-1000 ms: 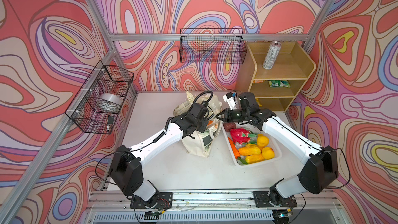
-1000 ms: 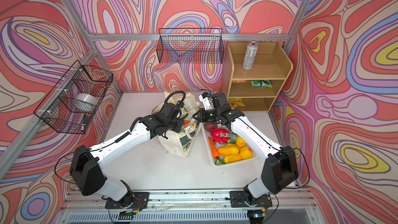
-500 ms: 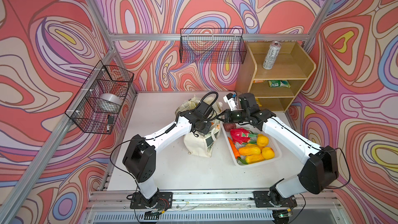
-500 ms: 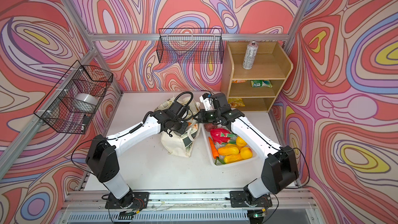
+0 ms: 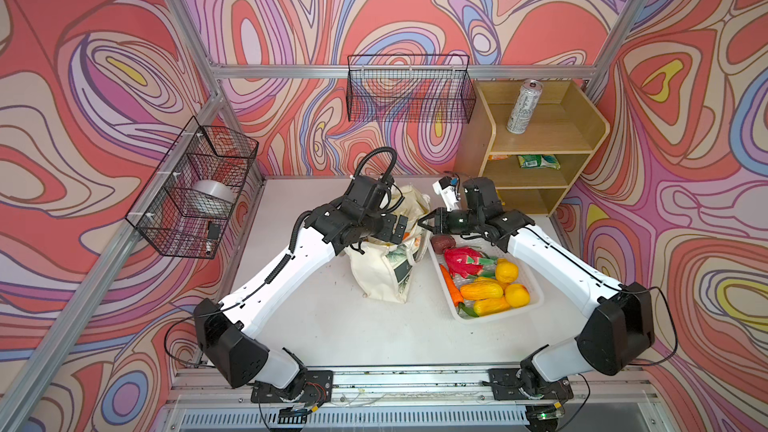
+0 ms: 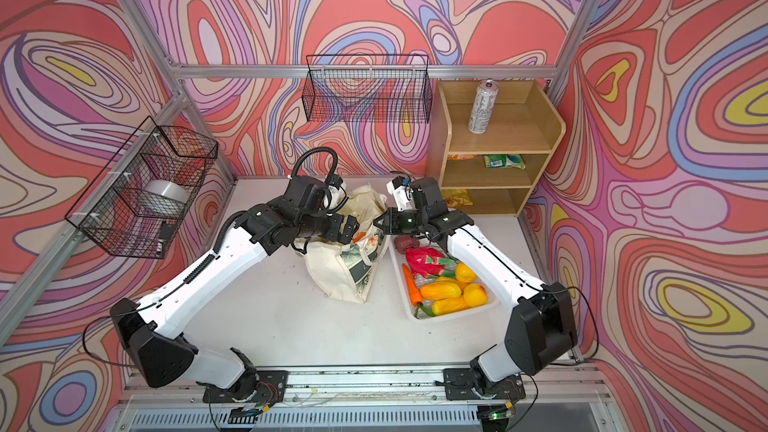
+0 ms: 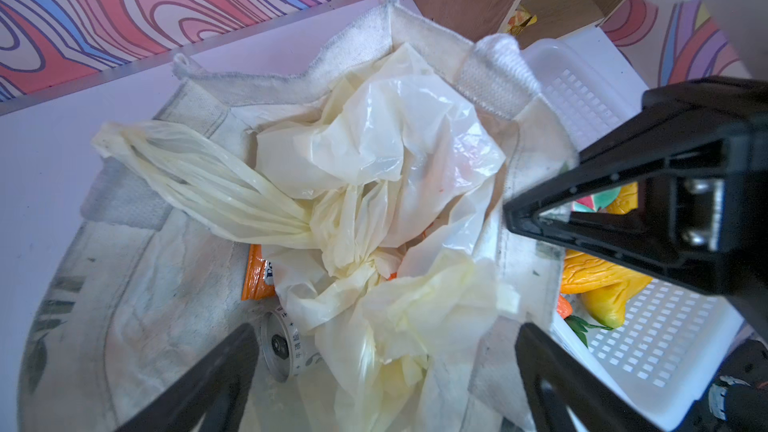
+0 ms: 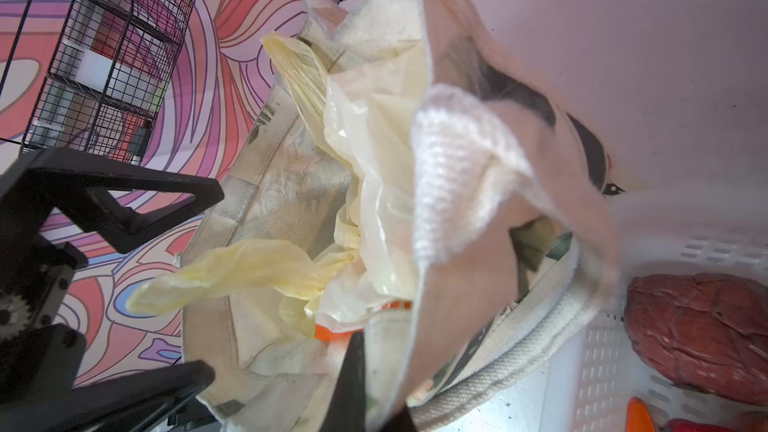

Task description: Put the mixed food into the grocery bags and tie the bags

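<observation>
Crumpled inside the limp canvas tote on the table, the thin, slippery plastic bag is judged best taken at its bunched handle by the left gripper, spread wide above it, while the tote's rim is pinched by the closed right gripper.

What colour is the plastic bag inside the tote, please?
Pale yellow; the bag shows best in left wrist view.
</observation>
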Controlling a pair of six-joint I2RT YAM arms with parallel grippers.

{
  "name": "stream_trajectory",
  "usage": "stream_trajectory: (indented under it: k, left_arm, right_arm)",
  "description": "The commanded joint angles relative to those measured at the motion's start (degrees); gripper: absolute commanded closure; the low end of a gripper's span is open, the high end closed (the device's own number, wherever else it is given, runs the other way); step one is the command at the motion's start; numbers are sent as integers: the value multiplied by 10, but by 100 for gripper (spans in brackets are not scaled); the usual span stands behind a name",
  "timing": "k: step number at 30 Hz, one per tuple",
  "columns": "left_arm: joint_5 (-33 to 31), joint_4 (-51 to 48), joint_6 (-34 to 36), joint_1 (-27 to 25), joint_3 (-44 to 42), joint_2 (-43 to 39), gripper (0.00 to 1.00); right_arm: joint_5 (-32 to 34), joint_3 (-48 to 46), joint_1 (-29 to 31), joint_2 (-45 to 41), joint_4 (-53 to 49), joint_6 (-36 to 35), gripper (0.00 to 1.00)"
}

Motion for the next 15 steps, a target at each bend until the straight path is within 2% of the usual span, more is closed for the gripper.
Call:
stream_trajectory:
  k: [1,3,6,11,15]
  left_arm:
    - [-13,-18,-10,17,-2,-34,0]
    - [-32,-10,-14,38,-9,-56,0]
    - [-34,-2,-19,101,-21,-77,0]
    - [30,16,-4,210,-50,-65,0]
    - [81,27,17,247,-70,-33,0]
  right_arm:
    - [3,6,-1,-15,18,-5,100]
    - [4,7,-2,-13,17,-5,100]
    - [4,9,-2,-13,15,-7,100]
    - [2,8,-3,-9,18,-2,100]
    - [2,8,-3,-7,21,-1,100]
